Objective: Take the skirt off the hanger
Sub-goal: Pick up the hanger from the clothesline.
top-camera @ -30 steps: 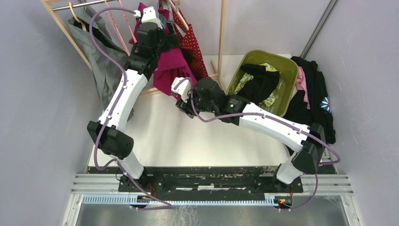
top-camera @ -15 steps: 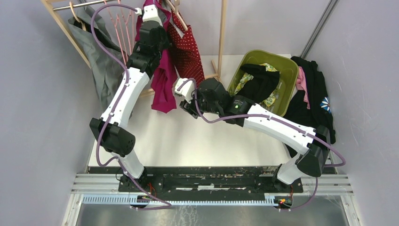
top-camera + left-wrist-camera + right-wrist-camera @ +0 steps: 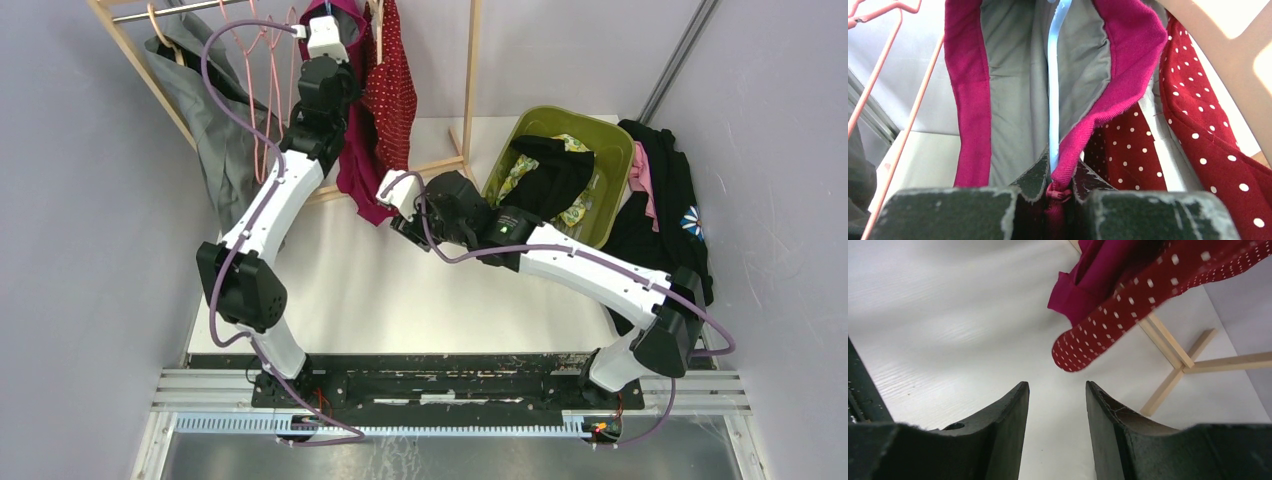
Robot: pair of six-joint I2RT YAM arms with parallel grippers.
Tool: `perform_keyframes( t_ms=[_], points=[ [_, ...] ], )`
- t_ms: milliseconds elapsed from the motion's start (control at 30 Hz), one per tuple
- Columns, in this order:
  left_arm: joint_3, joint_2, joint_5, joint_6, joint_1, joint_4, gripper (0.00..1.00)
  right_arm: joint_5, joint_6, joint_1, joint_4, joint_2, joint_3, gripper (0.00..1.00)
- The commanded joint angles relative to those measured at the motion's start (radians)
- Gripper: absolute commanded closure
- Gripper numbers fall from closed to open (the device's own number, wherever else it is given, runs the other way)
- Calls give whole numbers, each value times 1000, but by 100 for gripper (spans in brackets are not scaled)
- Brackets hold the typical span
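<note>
My left pincer [image 3: 1057, 186] is clamped tight on the skirt [image 3: 966, 100] at bottom centre; the hanger [image 3: 1053, 85] rises straight above towards frame top.

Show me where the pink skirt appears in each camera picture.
Top external: magenta skirt hangs upper centre.
Left wrist: fills the centre, pinched in the left gripper.
Right wrist: top edge, centre.
Shared landmark: red polka-dot garment beside it.

The skirt [image 3: 362, 190] hangs on the rack [image 3: 471, 80] at upper left, a garment [image 3: 392, 95] just right of it. Right of centre, the bin [image 3: 600, 135] sits on the table [image 3: 380, 290], a clothes heap [image 3: 665, 190] at its right.
</note>
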Motion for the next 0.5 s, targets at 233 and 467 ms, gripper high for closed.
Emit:
perform_keyframes(
  t_ms=[233,467],
  points=[
    [-52,-22,-90,130,7,410,97,90,-11,-25,38,-30,-25,47],
    [-100,-115,-88,162,7,495,97,97,-12,-36,60,-6,-43,47]
  ],
)
